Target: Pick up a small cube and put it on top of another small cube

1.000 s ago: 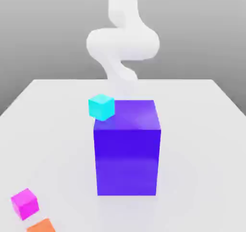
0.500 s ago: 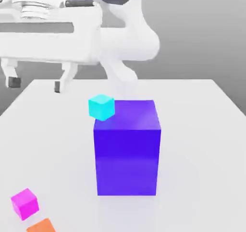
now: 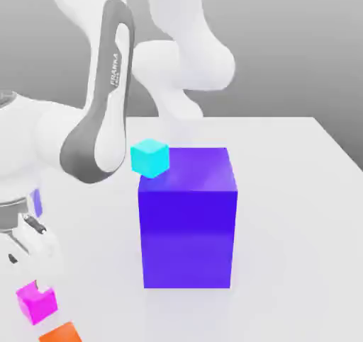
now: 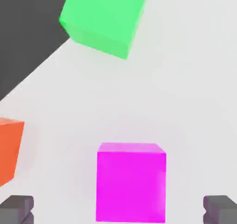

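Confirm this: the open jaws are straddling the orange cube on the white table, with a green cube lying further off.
Not quite. The cube between the open jaws is the magenta cube, not the orange cube, which sits off to one side. The hand view shows it. The green cube does lie further off on the white table.

Franka arm: glossy white rounded link shells joined by bulbous elbows; a dark grey band runs along one link, bearing white "FRANKA" lettering. Gripper: two dark grey, blocky, square-ended fingertips on a white hand.
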`<state>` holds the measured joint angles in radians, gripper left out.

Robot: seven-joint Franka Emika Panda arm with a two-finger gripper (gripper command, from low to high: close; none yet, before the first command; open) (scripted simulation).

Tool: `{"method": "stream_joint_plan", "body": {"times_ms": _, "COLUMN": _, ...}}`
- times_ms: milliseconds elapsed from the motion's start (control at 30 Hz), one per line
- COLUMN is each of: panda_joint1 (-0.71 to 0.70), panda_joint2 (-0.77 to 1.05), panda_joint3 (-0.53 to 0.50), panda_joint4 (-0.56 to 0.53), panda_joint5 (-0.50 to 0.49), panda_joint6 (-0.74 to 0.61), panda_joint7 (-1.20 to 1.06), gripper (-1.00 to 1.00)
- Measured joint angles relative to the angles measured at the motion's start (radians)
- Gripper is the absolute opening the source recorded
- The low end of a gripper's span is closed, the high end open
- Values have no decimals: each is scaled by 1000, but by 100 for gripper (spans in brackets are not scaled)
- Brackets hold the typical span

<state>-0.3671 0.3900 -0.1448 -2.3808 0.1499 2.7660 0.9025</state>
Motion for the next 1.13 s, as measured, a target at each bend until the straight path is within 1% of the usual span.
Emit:
{"method": "stream_joint_plan", "body": {"times_ms": 33, "panda_joint1": -10, "panda_joint2": 36, "panda_joint3": 11, "panda_joint4": 7, "panda_joint5": 12, "panda_joint6": 27, "panda_joint7": -8, "gripper": 0}}
{"method": "stream_joint_plan", "body": {"times_ms": 67, "panda_joint1": -19, "panda_joint2": 69, "panda_joint3": 23, "panda_joint4": 14, "panda_joint5": 21, "panda_joint6": 53, "panda_joint7": -15, "gripper": -100}}
{"method": "stream_joint_plan", "body": {"times_ms": 300, "panda_joint1": -22, "panda_joint2": 76, "panda_joint3": 26, "panda_joint4": 16, "panda_joint5": 21, "panda_joint6": 58, "panda_joint7": -15, "gripper": -100}}
{"method": "stream_joint_plan", "body": {"times_ms": 467, "panda_joint1": 9, "panda_joint2": -68, "panda_joint3": -17, "panda_joint4": -8, "panda_joint5": -28, "panda_joint6": -61, "panda_joint7": 27, "gripper": -100}}
{"method": "stream_joint_plan", "body": {"times_ms": 567, "panda_joint1": 18, "panda_joint2": -48, "panda_joint3": -35, "panda_joint4": 81, "panda_joint5": -24, "panda_joint6": -133, "panda_joint7": 88, "gripper": -100}}
{"method": "stream_joint_plan", "body": {"times_ms": 867, "panda_joint1": 34, "panda_joint2": 74, "panda_joint3": -80, "panda_joint4": 405, "panda_joint5": 7, "panda_joint6": -341, "panda_joint7": 287, "gripper": -100}}
{"method": "stream_joint_plan", "body": {"times_ms": 933, "panda_joint1": 34, "panda_joint2": 119, "panda_joint3": -83, "panda_joint4": 452, "panda_joint5": 22, "panda_joint6": -345, "panda_joint7": 308, "gripper": -100}}
{"method": "stream_joint_plan", "body": {"times_ms": 1000, "panda_joint1": 25, "panda_joint2": 185, "panda_joint3": -71, "panda_joint4": 468, "panda_joint5": 43, "panda_joint6": -297, "panda_joint7": 302, "gripper": -100}}
{"method": "stream_joint_plan", "body": {"times_ms": 1033, "panda_joint1": 22, "panda_joint2": 208, "panda_joint3": -66, "panda_joint4": 472, "panda_joint5": 50, "panda_joint6": -277, "panda_joint7": 299, "gripper": 100}}
{"method": "stream_joint_plan", "body": {"times_ms": 1133, "panda_joint1": 22, "panda_joint2": 208, "panda_joint3": -66, "panda_joint4": 472, "panda_joint5": 50, "panda_joint6": -277, "panda_joint7": 299, "gripper": 100}}
